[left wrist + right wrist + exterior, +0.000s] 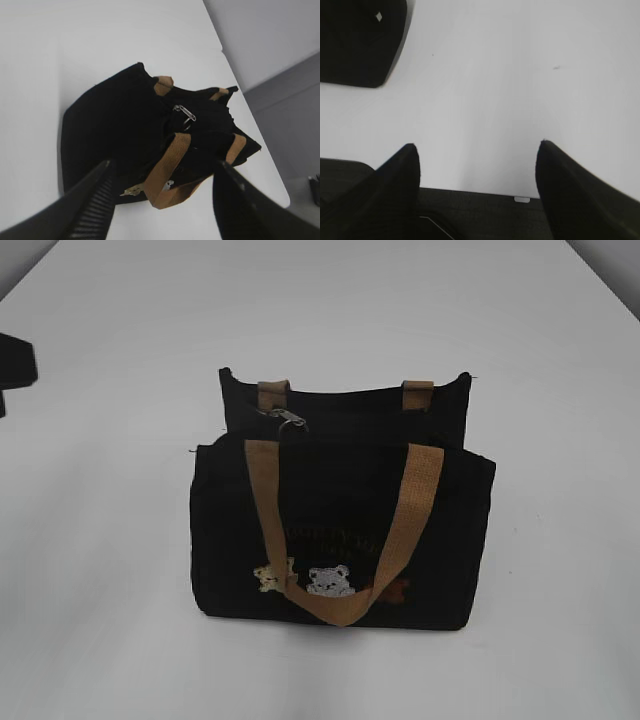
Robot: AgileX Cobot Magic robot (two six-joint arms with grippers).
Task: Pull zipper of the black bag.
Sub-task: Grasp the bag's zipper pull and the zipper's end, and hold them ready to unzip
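The black bag [340, 510] stands upright in the middle of the white table, its front with the embroidered bears facing the exterior camera. One tan handle [340, 605] hangs down over the front. The zipper pull [290, 421], small and silvery, lies at the left end of the top zip line. The left wrist view shows the bag [115, 125] from above and the pull [184, 113] on its top. My left gripper [164, 167] is open, above and short of the bag, touching nothing. My right gripper [476, 146] is open and empty over bare table, away from the bag.
The white table [520, 350] extends all round the bag. A dark part of the left arm [15, 365] shows at the exterior view's left edge. The black bag's corner lies at the upper left of the right wrist view. The table's edge [260, 150] is well beyond the bag's far side.
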